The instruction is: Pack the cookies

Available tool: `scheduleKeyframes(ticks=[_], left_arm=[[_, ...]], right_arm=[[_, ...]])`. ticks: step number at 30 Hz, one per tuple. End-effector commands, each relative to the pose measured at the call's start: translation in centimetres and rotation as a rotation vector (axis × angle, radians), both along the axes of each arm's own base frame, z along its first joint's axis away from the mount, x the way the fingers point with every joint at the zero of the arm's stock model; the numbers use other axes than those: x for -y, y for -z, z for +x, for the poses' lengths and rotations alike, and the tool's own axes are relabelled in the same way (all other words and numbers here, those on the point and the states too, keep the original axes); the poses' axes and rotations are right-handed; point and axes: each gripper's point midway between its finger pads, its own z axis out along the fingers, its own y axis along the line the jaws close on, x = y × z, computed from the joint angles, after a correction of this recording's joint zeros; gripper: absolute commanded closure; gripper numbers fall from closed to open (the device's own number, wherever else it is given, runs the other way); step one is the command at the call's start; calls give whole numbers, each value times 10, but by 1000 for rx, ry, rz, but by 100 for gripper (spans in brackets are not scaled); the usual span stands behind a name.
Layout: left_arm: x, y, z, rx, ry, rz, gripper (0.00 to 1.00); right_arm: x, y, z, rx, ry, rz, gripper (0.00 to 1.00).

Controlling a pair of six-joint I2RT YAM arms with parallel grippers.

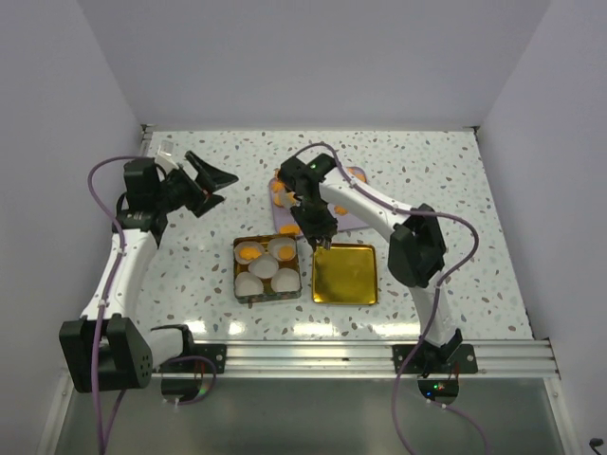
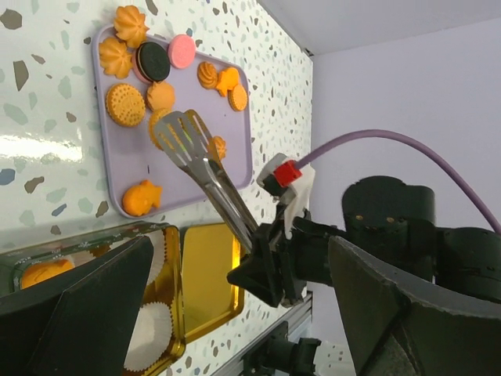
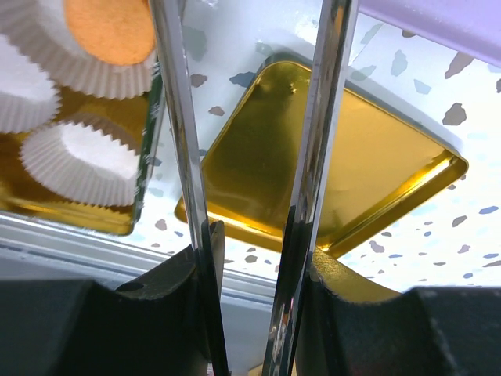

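Tabletop (image 1: 455, 190): speckled white, carrying everything below.
Tray (image 2: 117, 160): lavender, at the middle of the tabletop, on the far-edge side of the tin.
Lid (image 1: 345, 275): gold, lying flat toward the near edge, just right of the tin.
Tin (image 1: 268, 298): open, toward the near edge, filled with white paper cups (image 3: 82, 160).
Left gripper (image 1: 213, 187): spread wide and holding nothing, raised toward the left edge, well apart from the tray.
Right gripper (image 1: 318, 230): clamped on the handle end of metal tongs (image 2: 211, 176), above the tray's near edge.
Cookies (image 2: 125, 104): most lie scattered on the tray, beyond the right gripper. The tongs' head is over an orange one, but I cannot tell whether it touches. Two orange ones sit in the tin's far cups.
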Motion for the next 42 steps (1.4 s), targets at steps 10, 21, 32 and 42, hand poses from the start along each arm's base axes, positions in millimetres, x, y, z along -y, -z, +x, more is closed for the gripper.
scheduleKeyframes(ticks=[10, 21, 32, 42], left_arm=[[-17, -11, 15, -3, -109, 74, 1], [-28, -19, 28, -16, -172, 106, 1], [-23, -25, 28, -17, -191, 102, 1], [-19, -29, 25, -9, -182, 103, 1]], right_arm=[[0, -89, -93, -110, -88, 103, 67], [-3, -83, -164, -226, -245, 130, 67], [12, -63, -189, -256, -278, 99, 67], [9, -50, -183, -255, -306, 66, 65]])
